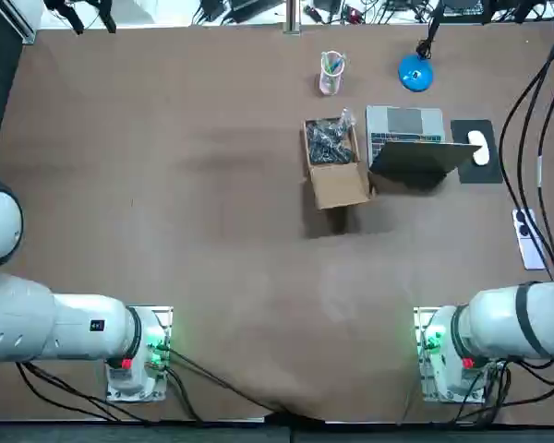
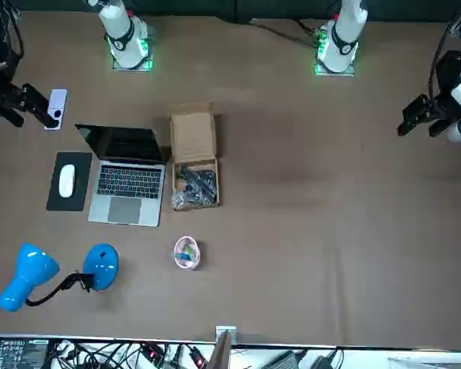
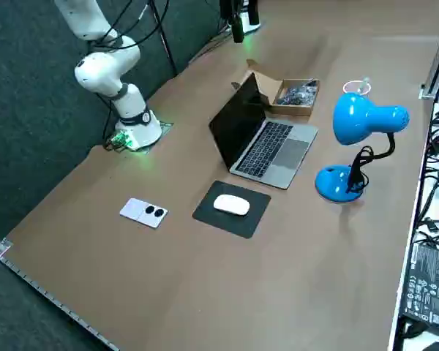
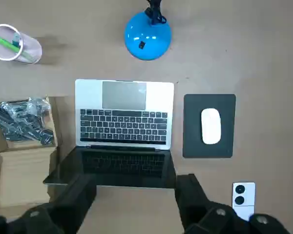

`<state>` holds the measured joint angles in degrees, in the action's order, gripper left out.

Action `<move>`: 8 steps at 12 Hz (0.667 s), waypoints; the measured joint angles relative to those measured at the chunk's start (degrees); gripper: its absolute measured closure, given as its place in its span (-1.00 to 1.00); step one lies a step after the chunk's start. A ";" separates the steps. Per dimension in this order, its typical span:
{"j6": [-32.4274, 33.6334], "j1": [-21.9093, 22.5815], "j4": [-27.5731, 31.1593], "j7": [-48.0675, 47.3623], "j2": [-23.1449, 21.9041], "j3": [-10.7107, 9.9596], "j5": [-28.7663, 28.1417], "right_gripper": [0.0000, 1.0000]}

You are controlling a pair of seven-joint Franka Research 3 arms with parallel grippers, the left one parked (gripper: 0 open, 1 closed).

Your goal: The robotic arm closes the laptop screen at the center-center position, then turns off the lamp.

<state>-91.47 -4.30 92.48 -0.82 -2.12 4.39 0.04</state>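
Hand [image 4: 135,183] hovers, spread wide, near open laptop [image 4: 124,117].

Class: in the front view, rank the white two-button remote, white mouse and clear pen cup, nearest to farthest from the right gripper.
The open right gripper hangs at the front view's left edge.
1. White two-button remote: by the gripper, robot's side.
2. White mouse: on its black pad.
3. Clear pen cup: far side, past the silver laptop.
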 joint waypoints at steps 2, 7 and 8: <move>0.10 0.00 0.00 0.00 0.00 0.00 0.00 -1.00; 0.24 0.00 0.00 0.00 0.00 0.00 0.00 -1.00; 0.26 0.00 0.00 0.00 0.00 0.00 0.00 -1.00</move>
<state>-91.21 -4.30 92.48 -0.82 -2.12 4.39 0.04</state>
